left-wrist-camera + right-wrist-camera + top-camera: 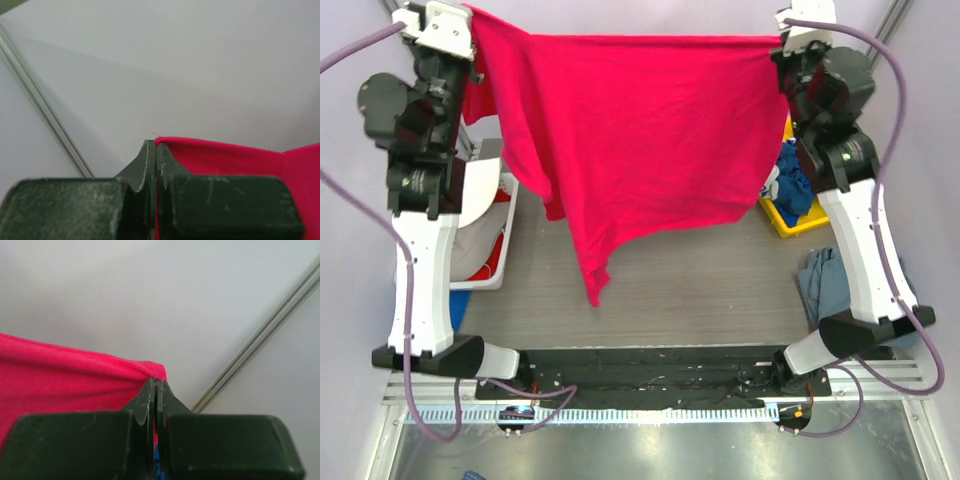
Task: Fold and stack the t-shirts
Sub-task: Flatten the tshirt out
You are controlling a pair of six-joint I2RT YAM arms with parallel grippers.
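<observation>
The bright pink-red cloth t-shirt (640, 140) hangs stretched between the left claw (156, 148) and the right claw (155, 385). Each is clenched on a top corner, above the grey wood-grain surface (710, 290). Pale walls (200, 60) stand behind.

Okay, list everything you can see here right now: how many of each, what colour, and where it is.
pink-red t-shirt: one, bright pink-red, held up and stretched between both tools
blue t-shirts: heap, number unclear, royal blue with white print, inside the yellow bin
grey-blue t-shirt: one, slate grey-blue, on the table's right side, partly behind the right arm
yellow bin: one, yellow, right side
white bin: one, white, left side
table: one, grey wood grain
left tool: one, dark green, shut on a shirt corner
right tool: one, dark green, shut on the other corner
</observation>
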